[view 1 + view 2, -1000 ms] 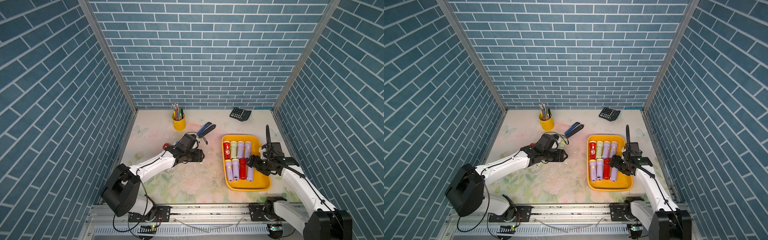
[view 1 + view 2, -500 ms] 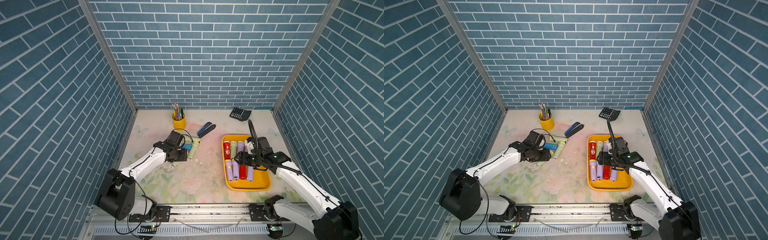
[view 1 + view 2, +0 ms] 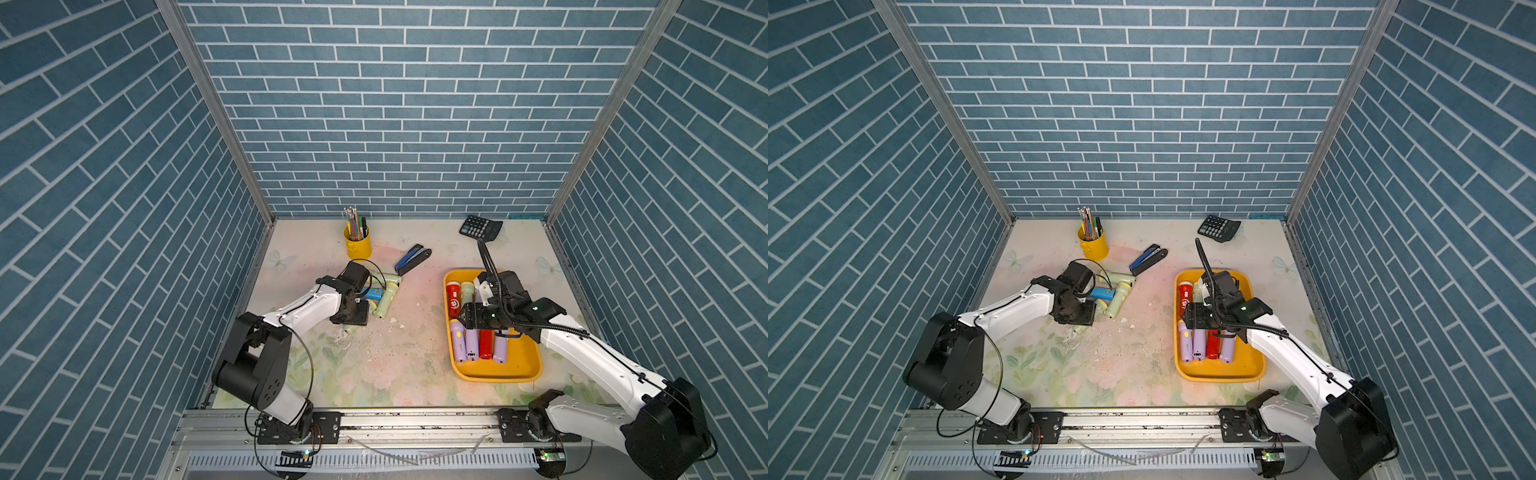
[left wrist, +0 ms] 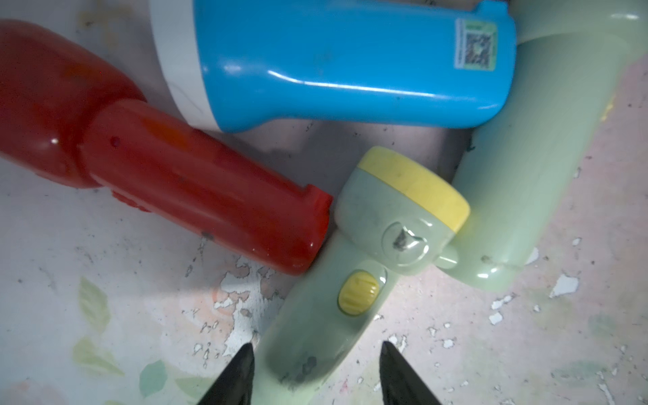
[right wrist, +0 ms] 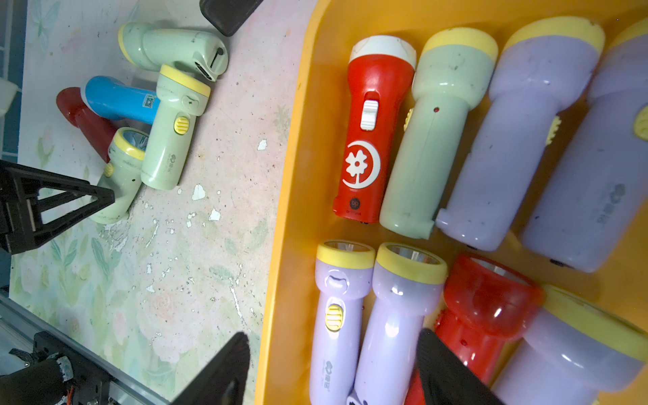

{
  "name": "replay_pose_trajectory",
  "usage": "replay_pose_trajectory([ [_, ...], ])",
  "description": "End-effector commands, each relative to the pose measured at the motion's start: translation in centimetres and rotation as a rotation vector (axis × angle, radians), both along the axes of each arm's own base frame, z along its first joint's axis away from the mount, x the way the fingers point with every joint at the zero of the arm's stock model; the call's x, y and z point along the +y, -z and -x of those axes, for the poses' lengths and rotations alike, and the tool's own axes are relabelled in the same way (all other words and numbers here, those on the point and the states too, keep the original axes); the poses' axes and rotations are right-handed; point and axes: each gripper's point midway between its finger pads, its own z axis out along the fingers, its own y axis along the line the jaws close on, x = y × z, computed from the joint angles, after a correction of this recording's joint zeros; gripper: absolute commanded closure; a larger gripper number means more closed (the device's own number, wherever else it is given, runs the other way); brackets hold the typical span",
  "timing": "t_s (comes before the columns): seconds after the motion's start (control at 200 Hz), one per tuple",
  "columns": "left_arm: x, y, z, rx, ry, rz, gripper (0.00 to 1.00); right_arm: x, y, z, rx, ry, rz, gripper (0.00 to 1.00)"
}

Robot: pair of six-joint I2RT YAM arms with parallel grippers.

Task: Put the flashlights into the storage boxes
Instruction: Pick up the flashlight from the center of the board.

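On the worktop, left claw (image 4: 315, 345) open astride green flashlight (image 4: 326, 308), red flashlight (image 4: 196, 196) touching it may get dragged; right claw (image 5: 333, 335) open, empty over tray (image 5: 291, 175)

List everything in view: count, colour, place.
flashlights in tray: eight; five lilac, two red, one pale green; two rows
flashlights on table: five; three pale green, one blue, one dark red; clustered by left arm
tray: one, yellow, by right arm
pen cup: one, yellow, back of table
stapler: one, blue-black, between pen cup and tray
calculator: one, black, by back wall
table: one, floral
left gripper: open, astride a pale green flashlight
right gripper: open, empty, over tray
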Motion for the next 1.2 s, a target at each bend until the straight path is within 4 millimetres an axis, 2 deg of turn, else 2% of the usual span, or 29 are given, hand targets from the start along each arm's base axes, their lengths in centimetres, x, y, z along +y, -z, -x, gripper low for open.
replay_pose_trajectory([
  [0.0, 0.2, 0.5, -0.2, 0.01, 0.008, -0.012, 0.44, 0.6, -1.6, -1.0, -0.065, -0.025, -0.001, 0.24],
  [0.295, -1.0, 1.6, 0.1, 0.038, 0.022, 0.05, 0.5, 0.8, -1.4, -1.1, -0.064, -0.03, -0.001, 0.25],
  [0.68, -2.3, 2.5, 0.6, 0.065, 0.048, 0.123, 0.49, 1.1, -1.7, -1.2, -0.073, -0.039, -0.011, 0.26],
  [0.87, -2.0, 3.4, 1.0, 0.086, 0.052, 0.104, 0.5, 1.2, -2.0, -1.3, -0.083, -0.038, -0.021, 0.26],
  [1.04, -1.7, 4.0, 1.4, 0.105, 0.05, 0.089, 0.58, 1.3, -2.1, -1.3, -0.089, -0.039, -0.025, 0.26],
  [1.195, -1.8, 3.6, 1.4, 0.093, 0.055, 0.102, 0.62, 1.3, -2.3, -1.3, -0.097, -0.04, -0.023, 0.26],
])
